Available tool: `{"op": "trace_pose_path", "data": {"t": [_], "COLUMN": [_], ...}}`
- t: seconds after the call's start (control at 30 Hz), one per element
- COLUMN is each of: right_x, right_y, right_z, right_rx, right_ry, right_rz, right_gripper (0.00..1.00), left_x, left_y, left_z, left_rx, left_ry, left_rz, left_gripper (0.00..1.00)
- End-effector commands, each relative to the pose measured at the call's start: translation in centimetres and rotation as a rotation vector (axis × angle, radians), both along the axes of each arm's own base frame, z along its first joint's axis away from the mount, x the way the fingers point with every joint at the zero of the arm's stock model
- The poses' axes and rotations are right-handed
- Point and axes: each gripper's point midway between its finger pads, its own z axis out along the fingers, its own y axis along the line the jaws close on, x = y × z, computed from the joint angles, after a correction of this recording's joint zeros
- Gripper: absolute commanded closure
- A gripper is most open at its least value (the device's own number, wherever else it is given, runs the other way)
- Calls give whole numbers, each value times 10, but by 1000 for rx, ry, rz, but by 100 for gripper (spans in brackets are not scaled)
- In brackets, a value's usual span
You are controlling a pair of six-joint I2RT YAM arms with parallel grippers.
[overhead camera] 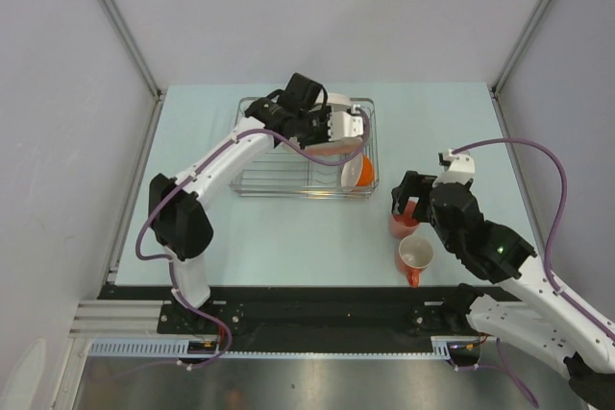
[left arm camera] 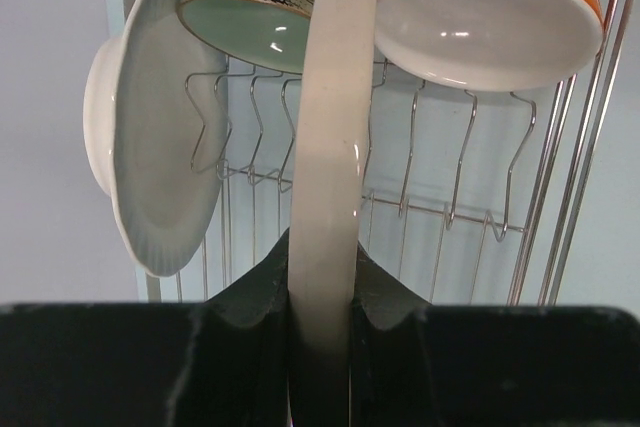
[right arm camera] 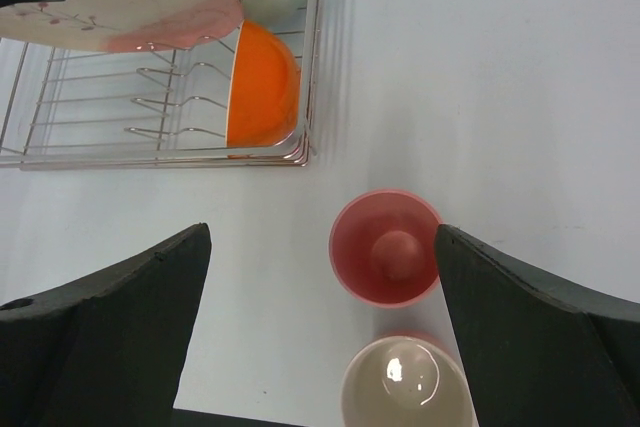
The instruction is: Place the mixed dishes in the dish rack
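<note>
Now the left gripper (left arm camera: 320, 292) clamps the cream plate (left arm camera: 325, 147) upright over the rack (left arm camera: 560, 147), between white plate (left arm camera: 150, 147) and orange bowl (left arm camera: 480, 17); the right gripper (right arm camera: 322, 237) gapes above the cup (right arm camera: 385, 247).

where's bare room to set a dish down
Bare table left of the silver wire dish rack, and between its front and the table's near edge. Crowded: the rack's right end by the orange bowl, and around the pink handleless cup and orange mug.
</note>
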Motion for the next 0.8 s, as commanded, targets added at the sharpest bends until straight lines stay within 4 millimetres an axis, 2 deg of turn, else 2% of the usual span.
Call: {"op": "trace_pose_path", "data": {"t": [0.0, 0.17, 0.3, 0.53, 0.57, 0.6, 0.67, 0.7, 0.73, 0.77], "right_x": [1, 3, 3, 5, 5, 5, 6, 7, 6, 7], "right_y": [1, 3, 3, 1, 1, 1, 2, 2, 2, 3], "right_z": [3, 1, 4, 4, 4, 3, 1, 2, 1, 1], "right_rx": [34, 27, 28, 13, 15, 12, 9, 11, 12, 11], "right_ry": [-8, 0, -3, -1, 2, 5, 13, 13, 15, 16], "right_rz": [-13, -10, -9, -18, -18, -19, -17, -20, -19, -19], "right_gripper": [1, 2, 2, 0, 0, 0, 0, 0, 0, 0], "left_x": [18, 17, 15, 17, 17, 17, 14, 13, 13, 10], "left_y": [-22, -25, -26, -26, -25, -26, -26, -26, -27, -26], "left_z": [54, 41, 21, 5, 2, 0, -1, 0, 2, 5], "left_rx": [-124, -118, -96, -64, -52, -46, -43, -48, -56, -64], "left_ry": [-158, -133, -94, -75, -71, -65, -49, -43, -49, -56], "left_rz": [-39, -46, -41, -32, -28, -33, -36, -35, -39, -41], "left_gripper": [100, 100, 100, 100, 94, 79, 62, 46, 36, 29]}}
